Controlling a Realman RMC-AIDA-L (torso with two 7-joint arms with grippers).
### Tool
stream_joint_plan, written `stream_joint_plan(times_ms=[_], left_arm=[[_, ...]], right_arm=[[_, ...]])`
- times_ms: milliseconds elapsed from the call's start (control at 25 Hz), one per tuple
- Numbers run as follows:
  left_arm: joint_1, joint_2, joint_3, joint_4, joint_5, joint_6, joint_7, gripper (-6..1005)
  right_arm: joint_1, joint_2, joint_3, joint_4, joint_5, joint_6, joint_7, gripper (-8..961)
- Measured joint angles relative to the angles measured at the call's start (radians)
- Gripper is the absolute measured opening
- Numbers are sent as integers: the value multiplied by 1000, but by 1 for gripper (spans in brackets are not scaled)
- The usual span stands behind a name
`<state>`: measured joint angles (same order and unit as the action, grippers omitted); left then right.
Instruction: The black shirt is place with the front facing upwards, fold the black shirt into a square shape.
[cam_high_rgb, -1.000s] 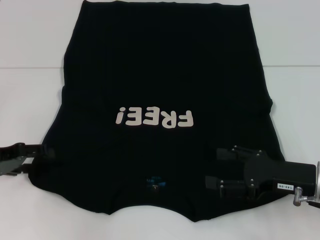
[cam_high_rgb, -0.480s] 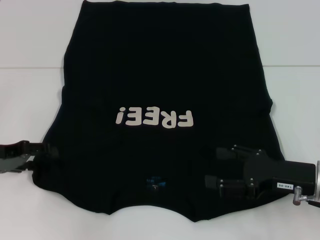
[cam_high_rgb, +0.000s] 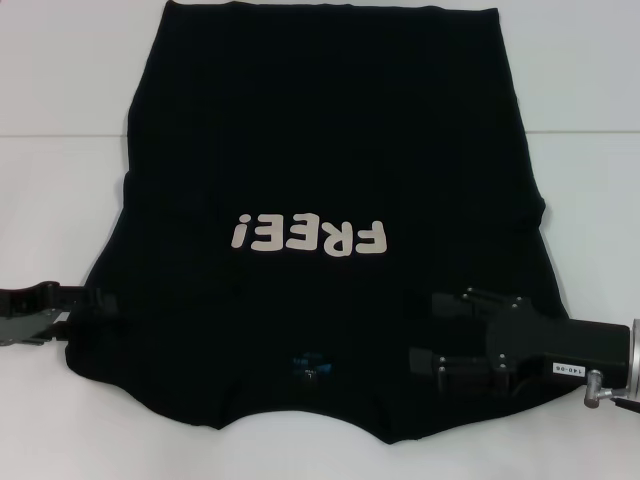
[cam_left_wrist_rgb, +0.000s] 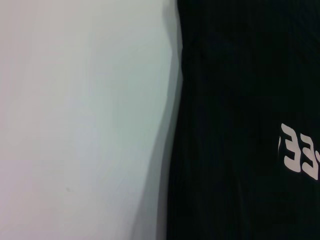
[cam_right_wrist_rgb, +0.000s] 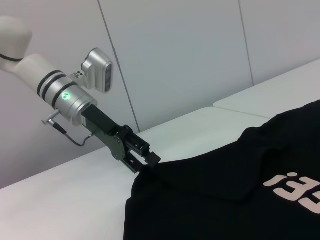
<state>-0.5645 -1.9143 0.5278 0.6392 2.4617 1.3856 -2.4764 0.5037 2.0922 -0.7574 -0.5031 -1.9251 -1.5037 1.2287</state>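
The black shirt (cam_high_rgb: 330, 150) lies flat on the white table, front up, with the cream "FREE!" letters (cam_high_rgb: 308, 236) on the chest and the collar with a small blue label (cam_high_rgb: 308, 362) at the near edge. My left gripper (cam_high_rgb: 105, 298) is at the shirt's left sleeve edge, low on the table; in the right wrist view the left gripper (cam_right_wrist_rgb: 145, 162) looks open, its tips at the cloth's edge. My right gripper (cam_high_rgb: 428, 332) is open over the shirt's right shoulder area, jaws apart and empty. The shirt also shows in the left wrist view (cam_left_wrist_rgb: 240, 100).
The white table (cam_high_rgb: 60, 180) lies bare to both sides of the shirt. A seam (cam_high_rgb: 50, 133) runs across the tabletop. A white panelled wall (cam_right_wrist_rgb: 175, 45) stands behind the table.
My left gripper has barely moved and is still at the shirt's left sleeve edge. The right gripper has barely moved. The shirt lies as before.
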Motion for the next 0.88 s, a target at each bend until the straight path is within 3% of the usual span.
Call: stream_joint_plan(times_ms=[160,600,880], left_arm=[[2,0,0,0,0,-3,-1,841],[-8,-1,15,10,13,-6,2,454],[-6,-2,29,15,18,-22,4,441]], right_arm=[[2,0,3,0,0,-3,0,941],[4,0,5,0,0,-7,0,940],[7,0,5,1,0,-12,1,941]])
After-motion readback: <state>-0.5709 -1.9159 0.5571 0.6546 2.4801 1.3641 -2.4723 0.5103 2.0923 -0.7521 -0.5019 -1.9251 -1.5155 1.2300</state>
